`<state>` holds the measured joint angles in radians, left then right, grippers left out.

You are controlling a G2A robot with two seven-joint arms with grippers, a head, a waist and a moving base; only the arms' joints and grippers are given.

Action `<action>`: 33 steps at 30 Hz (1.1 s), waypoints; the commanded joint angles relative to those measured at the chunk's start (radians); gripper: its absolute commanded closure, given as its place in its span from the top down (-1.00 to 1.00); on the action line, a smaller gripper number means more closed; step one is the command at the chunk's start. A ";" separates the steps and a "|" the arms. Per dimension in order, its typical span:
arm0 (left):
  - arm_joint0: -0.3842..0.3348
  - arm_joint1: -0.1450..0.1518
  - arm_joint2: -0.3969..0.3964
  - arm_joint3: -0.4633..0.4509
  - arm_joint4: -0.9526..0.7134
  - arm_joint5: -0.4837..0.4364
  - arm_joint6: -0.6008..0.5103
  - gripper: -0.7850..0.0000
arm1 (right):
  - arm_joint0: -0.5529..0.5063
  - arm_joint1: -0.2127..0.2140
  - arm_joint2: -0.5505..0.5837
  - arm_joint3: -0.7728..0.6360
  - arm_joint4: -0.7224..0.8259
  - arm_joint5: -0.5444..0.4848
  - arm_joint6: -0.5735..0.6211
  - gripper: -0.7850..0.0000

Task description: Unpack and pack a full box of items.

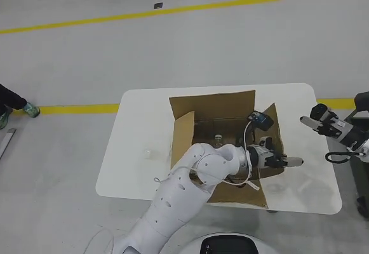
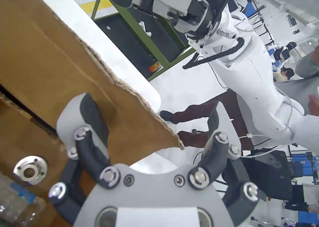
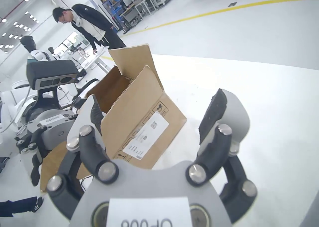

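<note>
while the left hand [image 2: 150, 110] hangs spread over a flap [image 2: 74, 63] of the cardboard box [image 1: 213, 105], it could snag and drag the box; the right hand [image 3: 157, 103] is spread too.

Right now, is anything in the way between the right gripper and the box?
Nothing I can see. Only bare table lies between the open right gripper and the box. The left gripper is at the box's flap, off to one side.

A white table [image 1: 140, 181] with rounded corners carried an open cardboard box [image 1: 213, 105], flaps spread, standing right of its middle. Well left of the box lay one small pale object [image 1: 147, 153], too small to identify.
</note>
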<state>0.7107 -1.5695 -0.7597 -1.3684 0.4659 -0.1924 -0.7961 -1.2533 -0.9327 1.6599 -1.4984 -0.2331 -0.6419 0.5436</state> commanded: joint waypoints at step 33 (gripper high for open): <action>0.067 0.066 -0.057 -0.133 0.478 0.113 -0.190 1.00 | 0.057 -0.014 -0.159 0.038 -0.130 0.088 -0.029 -1.00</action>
<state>0.7685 -1.5126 -0.8200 -1.4775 0.8142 -0.0876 -0.9420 -1.1938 -0.9471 1.4998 -1.4587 -0.3657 -0.5528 0.5125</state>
